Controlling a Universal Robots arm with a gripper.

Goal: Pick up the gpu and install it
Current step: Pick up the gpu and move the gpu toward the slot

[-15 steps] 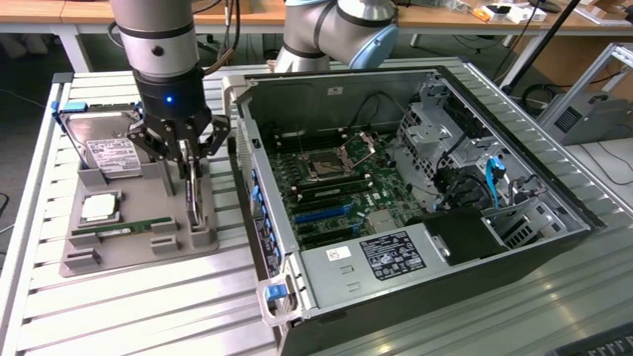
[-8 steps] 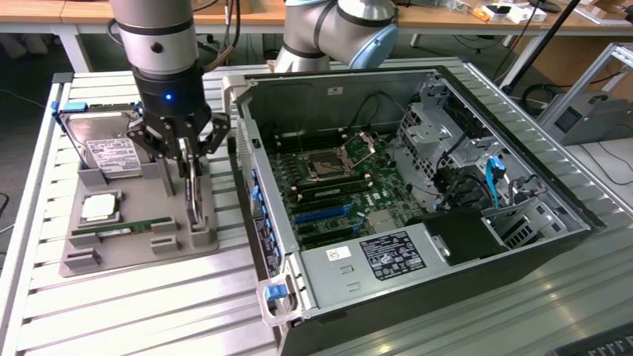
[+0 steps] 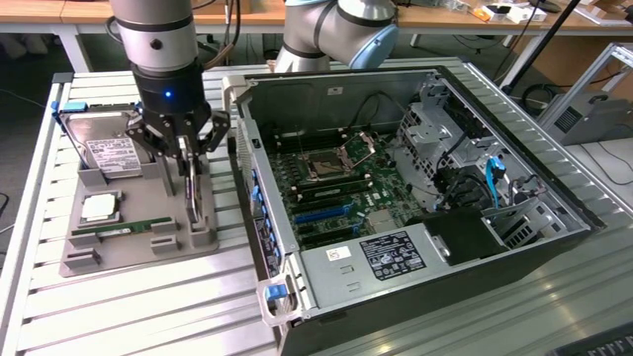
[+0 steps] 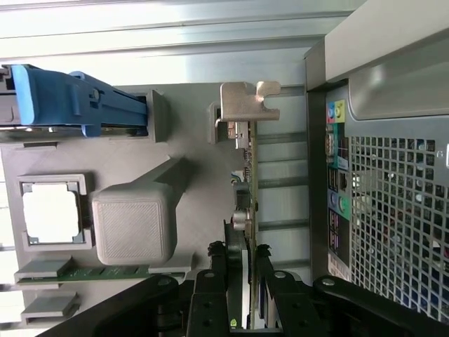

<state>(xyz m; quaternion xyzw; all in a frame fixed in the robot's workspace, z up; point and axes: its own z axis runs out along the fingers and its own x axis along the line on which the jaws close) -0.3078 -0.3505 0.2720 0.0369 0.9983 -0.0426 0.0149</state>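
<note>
The gpu (image 3: 196, 202) (image 4: 247, 175) is a thin, flat, dark circuit card standing on its long edge in a slot of the grey tray (image 3: 138, 252) (image 4: 189, 133). Its silvery metal bracket (image 4: 245, 102), bent over at the end with a notched tab, sits at one end of the card. In the wrist view small components show along the card's narrow edge. The card occupies the side of the tray at the exterior view's right, the side nearest the open case (image 3: 554, 222) (image 4: 393, 210).

The tray rests on the slatted counter (image 3: 148, 311), to the exterior view's left of the case. It also carries a hard drive (image 3: 109, 152) at its far end, a processor (image 3: 101, 208) (image 4: 50, 214) in the middle and a green memory stick (image 3: 124, 228) (image 4: 98, 272) nearer the camera.

The arm (image 3: 158, 37) hangs straight down over the tray, with the gripper (image 3: 191, 174) (image 4: 242, 277) pointing vertically at the card. The black fingers (image 4: 210, 288) stand narrow, one on each face of the gpu, clamped on it near the end away from the bracket. The card's lower edge sits in the tray slot. Inside the case the motherboard (image 3: 327, 178) lies exposed, well apart from the gripper.
</note>
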